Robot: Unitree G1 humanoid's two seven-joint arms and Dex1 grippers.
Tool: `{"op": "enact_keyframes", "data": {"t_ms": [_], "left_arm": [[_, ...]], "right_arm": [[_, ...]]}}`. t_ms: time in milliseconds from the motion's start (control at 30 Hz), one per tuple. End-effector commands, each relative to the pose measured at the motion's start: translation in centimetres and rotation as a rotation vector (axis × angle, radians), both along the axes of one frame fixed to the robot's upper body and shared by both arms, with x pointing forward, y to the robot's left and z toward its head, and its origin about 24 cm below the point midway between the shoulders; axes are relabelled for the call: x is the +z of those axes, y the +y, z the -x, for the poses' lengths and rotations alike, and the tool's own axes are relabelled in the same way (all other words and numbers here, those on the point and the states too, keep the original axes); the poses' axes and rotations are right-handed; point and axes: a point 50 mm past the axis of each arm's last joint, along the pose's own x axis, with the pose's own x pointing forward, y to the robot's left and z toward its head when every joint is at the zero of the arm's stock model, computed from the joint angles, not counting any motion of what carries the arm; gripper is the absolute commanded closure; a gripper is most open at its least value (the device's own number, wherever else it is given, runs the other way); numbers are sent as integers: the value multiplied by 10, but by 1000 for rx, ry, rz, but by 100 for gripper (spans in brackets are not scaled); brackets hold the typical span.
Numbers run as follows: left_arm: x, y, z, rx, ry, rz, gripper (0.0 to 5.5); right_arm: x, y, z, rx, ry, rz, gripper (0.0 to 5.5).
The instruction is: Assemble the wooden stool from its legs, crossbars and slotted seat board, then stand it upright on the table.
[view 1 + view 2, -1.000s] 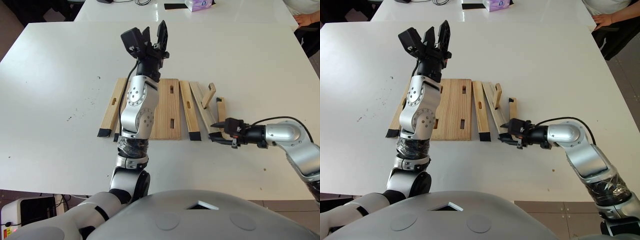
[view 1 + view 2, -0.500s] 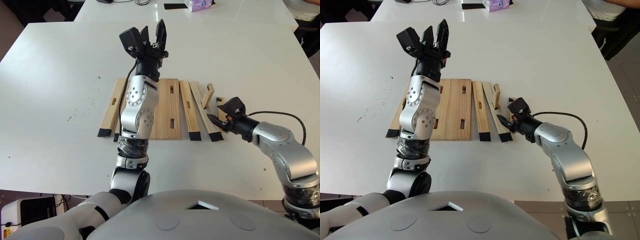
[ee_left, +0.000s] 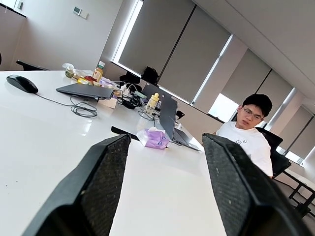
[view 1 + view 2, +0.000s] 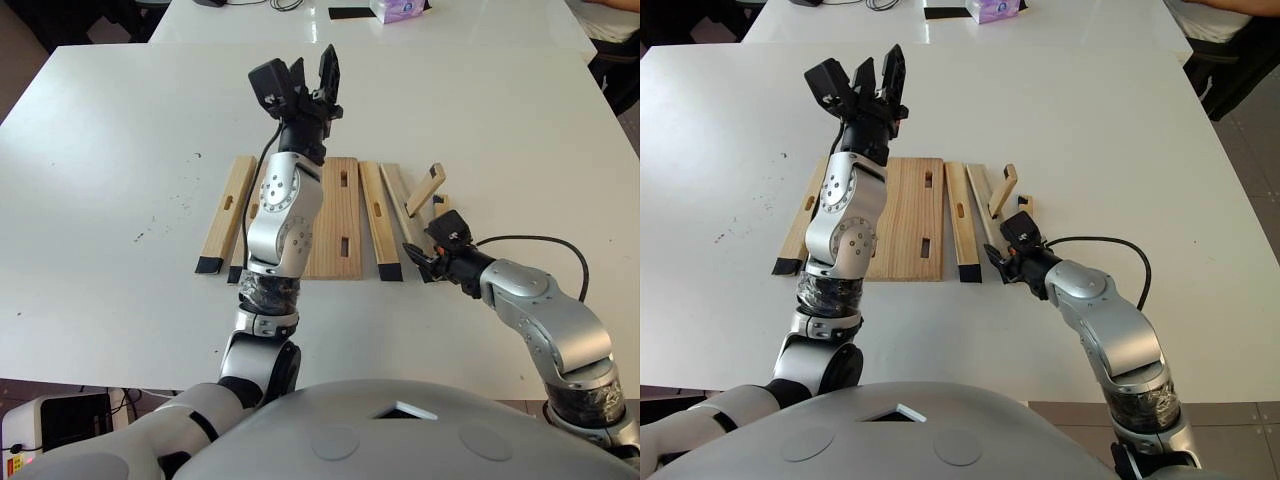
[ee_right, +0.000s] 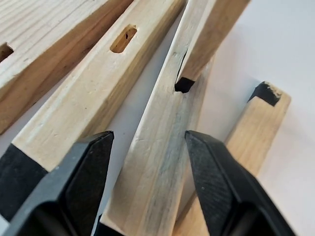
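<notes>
Fingers (image 5: 83,182) spread on both: right gripper (image 5: 147,137) astride leg (image 5: 165,113), perhaps touching; left gripper (image 3: 166,138) aloft.

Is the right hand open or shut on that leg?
Open. In the right wrist view the right hand has its fingers spread wide, one on each side of the leg, not clamped on it.

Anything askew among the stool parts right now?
Yes: one short crossbar sticks up tilted, its end in the slot of a leg right of the seat board; the other pieces lie flat. The right gripper straddles that leg's near end, open.
</notes>
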Motion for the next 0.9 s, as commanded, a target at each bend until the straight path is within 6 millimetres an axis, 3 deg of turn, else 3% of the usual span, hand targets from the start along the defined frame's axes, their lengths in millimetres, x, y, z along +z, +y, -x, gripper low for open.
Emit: {"op": "enact_keyframes", "data": {"t_ms": [33,667,833,900], "left_arm": [[-21,-22,11,-34,93,93,278],[-22,-26,13,-35,87,113,278],[-22,-25,13,-33,87,115,278],[-23,-27,13,-41,88,115,278]], "right_arm": [[-10,-7,-2,-16,26,50,282],[5,-10,-16,70,-69,55,282],[-10,-19,-12,68,3,136,282],[-13,-21,-8,68,10,152,308]]}}
